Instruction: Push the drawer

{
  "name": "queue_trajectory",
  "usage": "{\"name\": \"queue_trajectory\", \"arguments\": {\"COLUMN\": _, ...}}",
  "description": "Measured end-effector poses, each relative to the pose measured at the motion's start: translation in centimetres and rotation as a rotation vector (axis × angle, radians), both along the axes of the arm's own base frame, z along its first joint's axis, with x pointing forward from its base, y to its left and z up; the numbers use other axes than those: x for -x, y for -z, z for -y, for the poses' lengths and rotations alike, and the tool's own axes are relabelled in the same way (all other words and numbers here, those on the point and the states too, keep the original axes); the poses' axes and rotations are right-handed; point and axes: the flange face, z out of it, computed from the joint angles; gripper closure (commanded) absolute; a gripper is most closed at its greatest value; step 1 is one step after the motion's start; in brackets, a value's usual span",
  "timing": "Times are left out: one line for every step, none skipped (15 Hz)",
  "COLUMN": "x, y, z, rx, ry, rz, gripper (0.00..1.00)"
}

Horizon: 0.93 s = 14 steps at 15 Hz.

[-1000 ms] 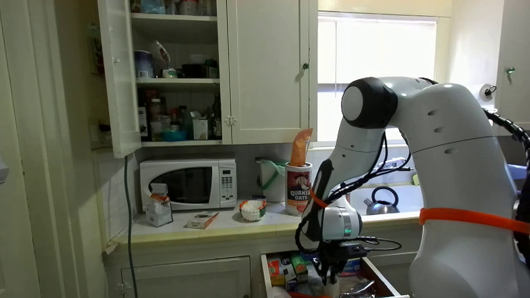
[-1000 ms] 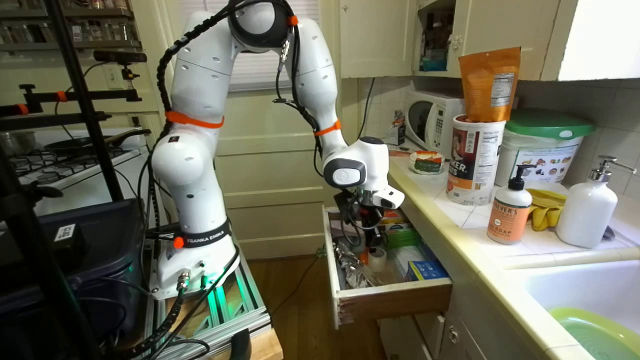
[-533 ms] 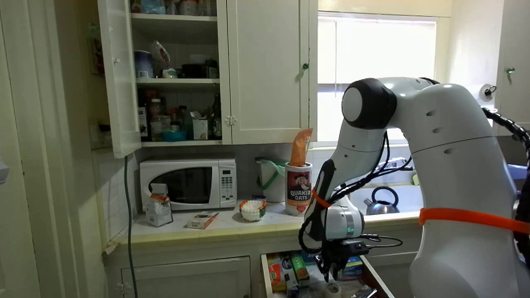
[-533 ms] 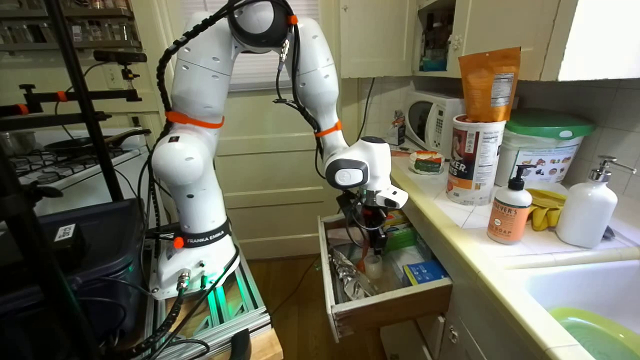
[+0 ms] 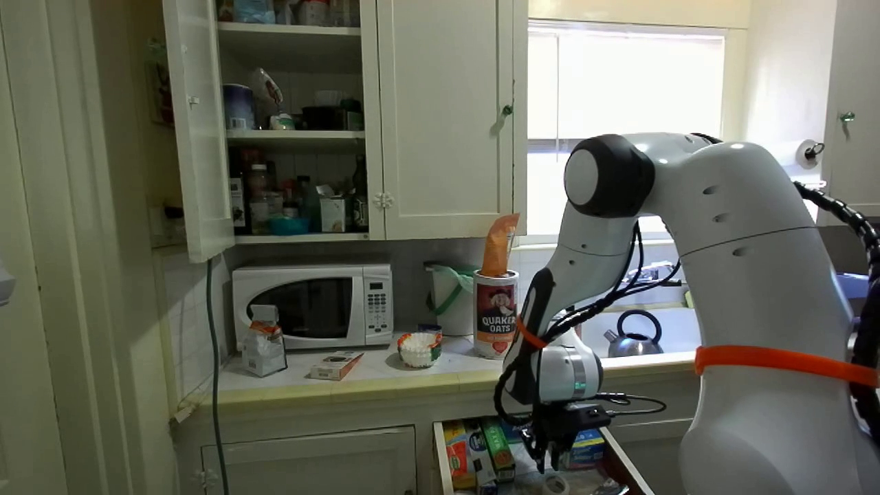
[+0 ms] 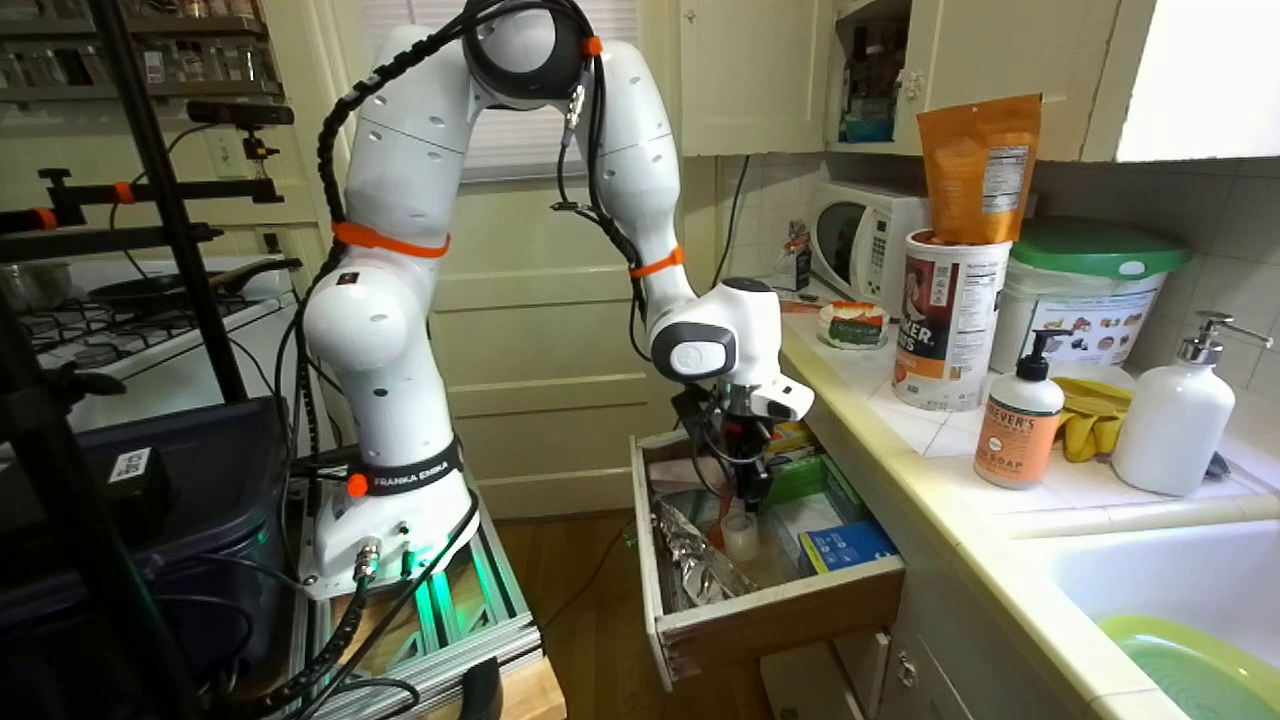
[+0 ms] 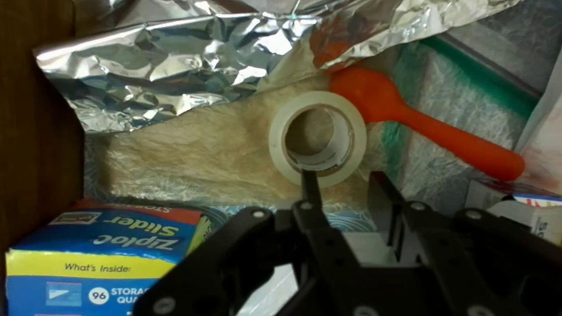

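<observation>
The white drawer (image 6: 795,612) is pulled out from under the counter in both exterior views, also here (image 5: 442,462). Its flat front panel (image 6: 646,560) faces the robot, seen mostly by its rim and inside. My gripper (image 6: 752,500) points down into the drawer, over its contents and back from the front panel. In the wrist view the gripper (image 7: 344,180) is open, with a gap between the fingers and nothing held. A roll of clear tape (image 7: 317,136) lies just below the fingertips. Its near rim is partly covered by one finger.
In the drawer lie crumpled foil (image 7: 175,66), an orange spoon (image 7: 439,131) and a Ziploc box (image 7: 101,259). The counter edge (image 6: 900,480) runs beside the arm. An oats canister (image 6: 950,320) and a soap bottle (image 6: 1018,430) stand on it. An upper cabinet door (image 5: 199,137) hangs open.
The drawer has slid further out from the counter, with the tape roll moving along with it. My gripper has shifted slightly toward the counter, rising and then dipping a little.
</observation>
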Motion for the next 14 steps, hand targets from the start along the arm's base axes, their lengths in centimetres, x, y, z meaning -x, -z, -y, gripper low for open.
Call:
{"name": "queue_trajectory", "arguments": {"x": 0.0, "y": 0.1, "z": 0.0, "rx": 0.000, "ry": -0.001, "rz": -0.001, "gripper": 0.65}}
{"name": "queue_trajectory", "arguments": {"x": -0.1, "y": 0.2, "z": 0.0, "rx": -0.001, "ry": -0.001, "rz": -0.002, "gripper": 0.65}}
{"name": "queue_trajectory", "arguments": {"x": -0.1, "y": 0.2, "z": 0.0, "rx": -0.001, "ry": 0.000, "rz": -0.003, "gripper": 0.65}}
{"name": "queue_trajectory", "arguments": {"x": -0.1, "y": 0.2, "z": 0.0, "rx": -0.001, "ry": 0.000, "rz": -0.002, "gripper": 0.65}}
{"name": "queue_trajectory", "arguments": {"x": -0.2, "y": 0.2, "z": 0.1, "rx": -0.001, "ry": 0.001, "rz": -0.001, "gripper": 0.65}}
{"name": "queue_trajectory", "arguments": {"x": -0.2, "y": 0.2, "z": 0.1, "rx": 0.000, "ry": 0.001, "rz": 0.000, "gripper": 0.65}}
{"name": "queue_trajectory", "arguments": {"x": -0.3, "y": 0.1, "z": 0.2, "rx": 0.001, "ry": 0.002, "rz": 0.003, "gripper": 0.58}}
{"name": "queue_trajectory", "arguments": {"x": -0.4, "y": 0.0, "z": 0.3, "rx": 0.002, "ry": 0.002, "rz": 0.005, "gripper": 0.50}}
{"name": "queue_trajectory", "arguments": {"x": -0.5, "y": -0.1, "z": 0.3, "rx": 0.004, "ry": 0.003, "rz": 0.008, "gripper": 0.41}}
{"name": "queue_trajectory", "arguments": {"x": -0.6, "y": -0.3, "z": 0.4, "rx": 0.005, "ry": 0.003, "rz": 0.011, "gripper": 0.32}}
{"name": "queue_trajectory", "arguments": {"x": -0.6, "y": -0.5, "z": 0.5, "rx": 0.007, "ry": 0.002, "rz": 0.016, "gripper": 0.21}}
{"name": "queue_trajectory", "arguments": {"x": -0.7, "y": -0.8, "z": 0.5, "rx": 0.009, "ry": 0.000, "rz": 0.021, "gripper": 0.15}}
{"name": "queue_trajectory", "arguments": {"x": -0.9, "y": -1.2, "z": 0.5, "rx": 0.012, "ry": -0.002, "rz": 0.028, "gripper": 0.08}}
{"name": "queue_trajectory", "arguments": {"x": -1.0, "y": -1.6, "z": 0.4, "rx": 0.013, "ry": -0.003, "rz": 0.036, "gripper": 0.01}}
